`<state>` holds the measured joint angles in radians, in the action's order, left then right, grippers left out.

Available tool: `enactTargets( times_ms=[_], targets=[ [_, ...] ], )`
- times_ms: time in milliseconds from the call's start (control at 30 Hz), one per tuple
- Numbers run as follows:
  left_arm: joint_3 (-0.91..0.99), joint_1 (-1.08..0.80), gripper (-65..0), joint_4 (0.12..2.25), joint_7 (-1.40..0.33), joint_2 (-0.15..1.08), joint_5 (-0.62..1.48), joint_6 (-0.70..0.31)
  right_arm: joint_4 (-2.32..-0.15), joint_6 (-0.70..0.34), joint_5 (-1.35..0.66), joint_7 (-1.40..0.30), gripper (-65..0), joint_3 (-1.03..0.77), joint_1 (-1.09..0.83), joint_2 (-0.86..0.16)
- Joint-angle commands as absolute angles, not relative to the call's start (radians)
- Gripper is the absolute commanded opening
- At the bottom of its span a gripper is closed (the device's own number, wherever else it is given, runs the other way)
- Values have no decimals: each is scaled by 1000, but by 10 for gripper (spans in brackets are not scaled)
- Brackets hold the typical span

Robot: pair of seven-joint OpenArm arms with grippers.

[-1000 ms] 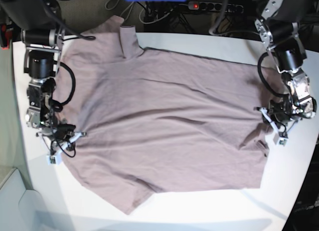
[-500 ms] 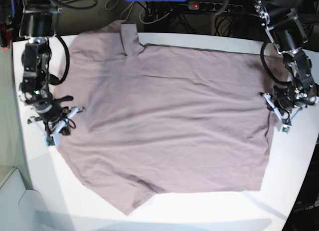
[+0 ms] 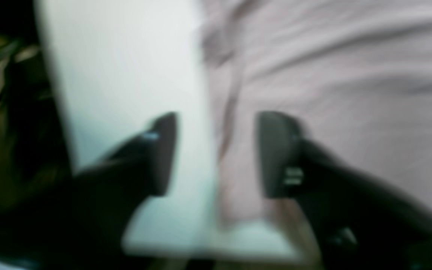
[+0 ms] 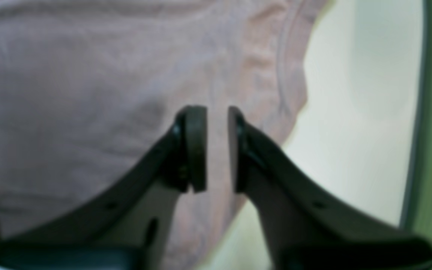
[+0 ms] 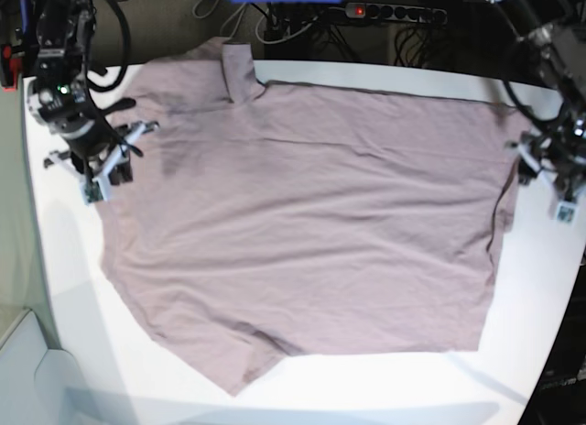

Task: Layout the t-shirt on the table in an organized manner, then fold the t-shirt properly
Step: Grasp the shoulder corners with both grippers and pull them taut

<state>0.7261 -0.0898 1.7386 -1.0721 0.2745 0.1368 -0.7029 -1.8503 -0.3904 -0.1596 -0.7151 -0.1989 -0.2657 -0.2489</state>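
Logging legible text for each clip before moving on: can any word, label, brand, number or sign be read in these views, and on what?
None can be read.
t-shirt: plain, no print in any view.
table: bare white, no marking.
left gripper: small pale marks on its fingers, too blurred to read.
right gripper: no lettering visible.
Power strip behind the table: only a red light, no legible label.

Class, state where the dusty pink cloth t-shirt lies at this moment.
In the base view, the dusty pink cloth t-shirt lies spread flat across the middle of the white table, between the two grippers.
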Motion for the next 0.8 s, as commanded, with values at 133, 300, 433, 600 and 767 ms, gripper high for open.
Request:
enactTargets(
  times_ms=[133,300,433,600,767],
  targets=[
    [906,-148,-90,1727,-1064,272,262,-698,-1871,-463,-166,-688,-372,-275,-326,-225],
    [935,-208,-71,1652,-1017,272,355,-698,-1871,-545,-166,-688,-370,-372,-366,-185],
    [935,-240,-71,1561,-943,240,355,-698,-1867,-582,-163,-690,-370,-426,-375,-165],
    [975,-243,-71,1451,-918,220,354,-698,-1863,-582,-163,-688,-370,-443,-398,-166],
    [984,-243,-71,1365,-852,220,354,-698,-1863,-582,-163,-687,-370,-443,-420,-165]
  ],
)
